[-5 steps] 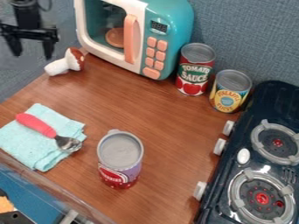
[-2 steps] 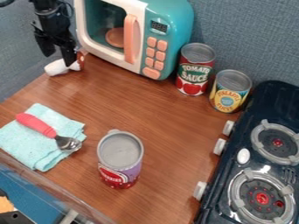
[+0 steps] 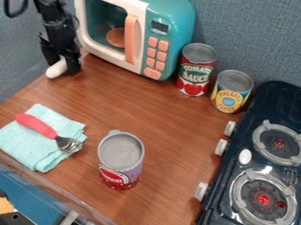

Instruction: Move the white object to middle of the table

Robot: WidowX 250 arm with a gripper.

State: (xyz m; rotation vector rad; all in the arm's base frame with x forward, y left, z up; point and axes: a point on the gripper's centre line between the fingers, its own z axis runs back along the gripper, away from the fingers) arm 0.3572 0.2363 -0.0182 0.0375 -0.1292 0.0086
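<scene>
Can't tell the black two-finger gripper [image 3: 62,66] open from closed — but see the rounded white object [image 3: 56,69] poking out toward seven o'clock beneath it, near eleven on the brown wood-grain table [image 3: 159,118].

Just right of the gripper [image 3: 63,67], a teal-and-white toy microwave [image 3: 181,24] is noted, fitted with a pink handle [image 3: 131,40]; farther right, a red-labelled can [image 3: 194,70] and a yellow-labelled can [image 3: 232,93] are seen upright, near each other. Well below the gripper, a folded light-blue cloth [image 3: 26,147] is recorded, a red-handled spoon [image 3: 37,125] laid on it, and an upright purple-and-red can [image 3: 121,157] is seen lower right of the gripper. Farthest to the lower right, a dark toy stove [image 3: 276,101] is noted.
</scene>
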